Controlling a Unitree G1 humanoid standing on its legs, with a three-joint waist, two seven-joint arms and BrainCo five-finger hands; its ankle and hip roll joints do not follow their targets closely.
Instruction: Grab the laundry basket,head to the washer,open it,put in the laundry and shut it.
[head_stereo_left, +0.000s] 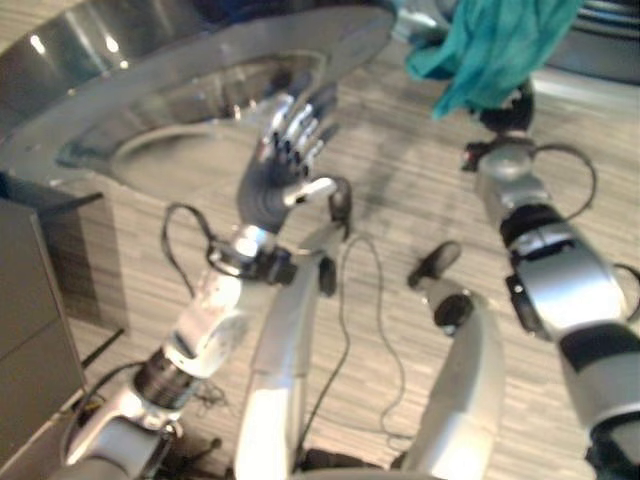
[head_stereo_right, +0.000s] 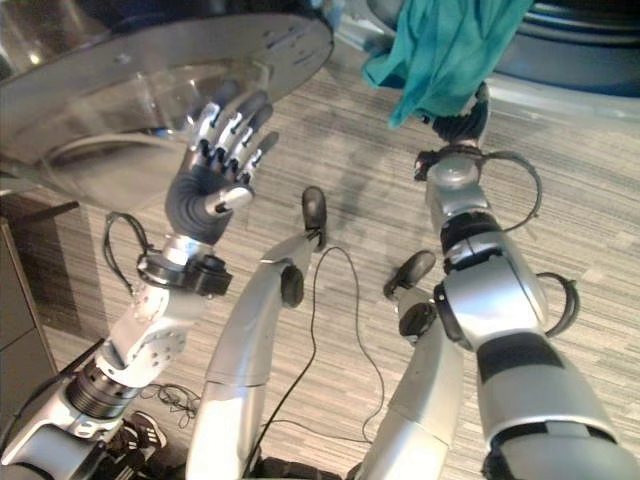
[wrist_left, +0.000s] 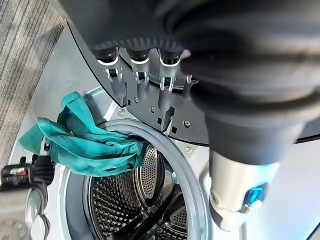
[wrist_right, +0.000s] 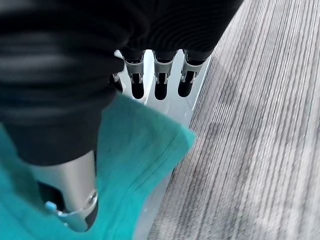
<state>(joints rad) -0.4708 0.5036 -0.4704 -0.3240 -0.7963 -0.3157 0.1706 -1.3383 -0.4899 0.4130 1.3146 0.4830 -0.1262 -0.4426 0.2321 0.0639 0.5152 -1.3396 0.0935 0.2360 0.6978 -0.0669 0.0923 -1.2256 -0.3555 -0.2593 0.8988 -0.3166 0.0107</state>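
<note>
- The left hand, fingers straight and spread, rests flat against the open washer door, probably to keep it swung wide.
- Further out, the right hand carries a teal cloth; whether its fingers pinch it cannot be seen.
- Beyond, the cloth drapes over the drum opening, partly inside.

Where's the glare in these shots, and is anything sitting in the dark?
Left eye view: two bright light spots glint on the shiny rim of the washer door. Left wrist view: the drum catches light on its studded metal but goes dark deeper in, while the teal cloth at the opening is evenly lit. Right wrist view: no glare on the striped floor.
</note>
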